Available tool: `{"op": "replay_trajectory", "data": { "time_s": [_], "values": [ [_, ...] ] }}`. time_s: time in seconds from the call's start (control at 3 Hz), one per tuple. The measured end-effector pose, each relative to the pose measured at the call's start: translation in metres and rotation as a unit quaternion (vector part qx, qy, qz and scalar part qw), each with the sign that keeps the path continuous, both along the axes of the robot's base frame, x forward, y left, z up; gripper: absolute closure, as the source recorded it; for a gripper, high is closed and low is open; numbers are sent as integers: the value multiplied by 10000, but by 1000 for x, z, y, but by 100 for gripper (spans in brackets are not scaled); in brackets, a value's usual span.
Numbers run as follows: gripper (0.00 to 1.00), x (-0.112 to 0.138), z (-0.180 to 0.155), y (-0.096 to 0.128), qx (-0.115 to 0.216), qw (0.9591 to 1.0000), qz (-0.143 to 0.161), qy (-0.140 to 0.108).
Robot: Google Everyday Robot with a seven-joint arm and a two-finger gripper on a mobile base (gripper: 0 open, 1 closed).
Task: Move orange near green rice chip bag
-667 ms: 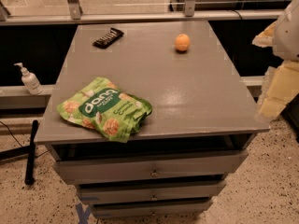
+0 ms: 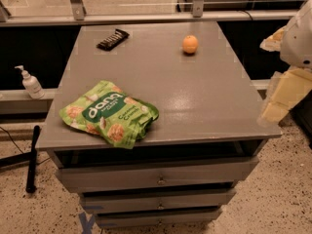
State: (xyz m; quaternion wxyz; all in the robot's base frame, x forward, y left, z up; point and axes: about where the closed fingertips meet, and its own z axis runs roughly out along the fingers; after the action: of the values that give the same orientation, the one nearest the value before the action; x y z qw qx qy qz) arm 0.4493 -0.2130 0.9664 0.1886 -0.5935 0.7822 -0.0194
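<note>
Three objects lie on the grey table [image 2: 195, 96]: the orange [image 2: 190, 44], the green rice chip bag [image 2: 109, 112] and a dark wrapped candy bar [image 2: 112, 39].

1. Gripper. The gripper [image 2: 279, 104] hangs at the right side of the view, level with the table's right edge around its middle. It is pale yellow below a white arm section. It is fully open. It is apart from all three objects.

2. Positions from the gripper.
- The orange sits up-left of the gripper, near the back edge, well apart from it.
- The green rice chip bag lies far to the left of the gripper, slightly lower in the view, at the table's front left. Its front corner reaches the front edge.
- The candy bar lies farthest from the gripper, at the back left.
- The orange and the bag are well apart, with bare tabletop between them.

3. Edges and room. A wide bare stretch of tabletop runs from the gripper leftward to the bag and back toward the orange. A glass barrier on metal posts stands behind the back edge. Drawers [image 2: 156, 177] stack below the front edge. A pump bottle [image 2: 30, 82] stands on a ledge beyond the left edge.

4. Writing. The bag reads "dang" in white lettering. The smaller line beneath it is too small to read.
</note>
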Motion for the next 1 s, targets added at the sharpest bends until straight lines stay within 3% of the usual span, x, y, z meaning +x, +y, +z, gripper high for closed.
{"op": "replay_trajectory", "data": {
  "time_s": [0.33,0.67,1.0],
  "values": [
    [0,35,-20,9,522,9982,-54,-296],
    [0,95,-32,19,1130,9907,-221,-731],
    [0,157,-38,32,1756,9775,-446,-1081]
  ]
}}
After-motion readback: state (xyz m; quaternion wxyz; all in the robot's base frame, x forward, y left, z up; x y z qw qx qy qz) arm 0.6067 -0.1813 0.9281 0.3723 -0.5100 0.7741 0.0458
